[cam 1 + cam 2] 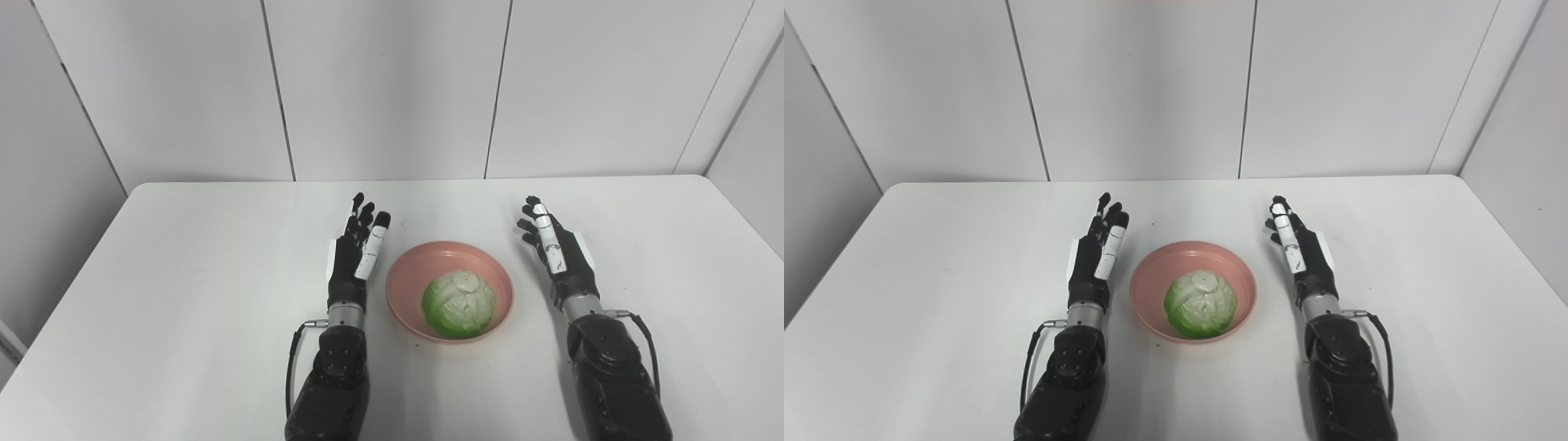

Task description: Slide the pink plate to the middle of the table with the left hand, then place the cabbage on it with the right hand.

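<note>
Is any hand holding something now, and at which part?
Nothing is held. The left hand and right hand are open beside the pink plate; the cabbage lies on it.

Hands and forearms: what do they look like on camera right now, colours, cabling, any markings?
Both match: the left hand and right hand are black with white plates along the fingers and a white patch on the outer edge. Each has a silver metal wrist ring, a glossy black forearm shell, and a thin black cable looping from the wrist.
</note>
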Robot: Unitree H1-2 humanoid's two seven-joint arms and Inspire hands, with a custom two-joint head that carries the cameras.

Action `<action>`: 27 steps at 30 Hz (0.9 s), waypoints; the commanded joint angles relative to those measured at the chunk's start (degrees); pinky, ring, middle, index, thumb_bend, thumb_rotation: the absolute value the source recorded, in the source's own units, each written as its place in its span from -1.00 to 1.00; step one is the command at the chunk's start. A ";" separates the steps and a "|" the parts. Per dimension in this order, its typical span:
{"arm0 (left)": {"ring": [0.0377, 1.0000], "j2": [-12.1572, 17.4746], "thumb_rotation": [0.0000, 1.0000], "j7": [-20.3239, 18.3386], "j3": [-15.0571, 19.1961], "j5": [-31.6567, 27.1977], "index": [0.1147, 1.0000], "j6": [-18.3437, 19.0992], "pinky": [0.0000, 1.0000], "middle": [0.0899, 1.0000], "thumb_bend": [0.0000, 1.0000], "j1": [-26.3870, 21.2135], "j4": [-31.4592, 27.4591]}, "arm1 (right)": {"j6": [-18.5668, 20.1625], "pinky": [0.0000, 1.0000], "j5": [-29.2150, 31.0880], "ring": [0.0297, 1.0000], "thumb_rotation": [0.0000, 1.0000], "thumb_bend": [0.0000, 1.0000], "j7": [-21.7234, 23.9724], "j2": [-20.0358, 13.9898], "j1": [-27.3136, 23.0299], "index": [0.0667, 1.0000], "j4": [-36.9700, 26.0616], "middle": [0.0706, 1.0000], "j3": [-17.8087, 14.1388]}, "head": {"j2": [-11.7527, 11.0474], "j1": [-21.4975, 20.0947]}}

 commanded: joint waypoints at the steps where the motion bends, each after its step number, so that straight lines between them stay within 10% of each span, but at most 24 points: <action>1: 0.79 0.50 0.64 0.66 -0.40 0.71 0.87 -1.65 0.75 0.78 0.81 0.51 1.12 | -3.31 0.74 -0.30 0.72 0.96 0.76 -0.80 0.31 -1.12 0.78 -1.50 0.84 0.76 | 0.05 0.01; 27: 0.87 -1.14 0.76 4.78 1.24 -1.25 0.89 5.75 0.84 0.85 0.78 0.94 -5.06 | 0.05 0.90 6.42 0.84 0.85 0.71 -0.81 1.22 1.73 0.79 -4.49 0.85 -1.03 | 2.75 -0.56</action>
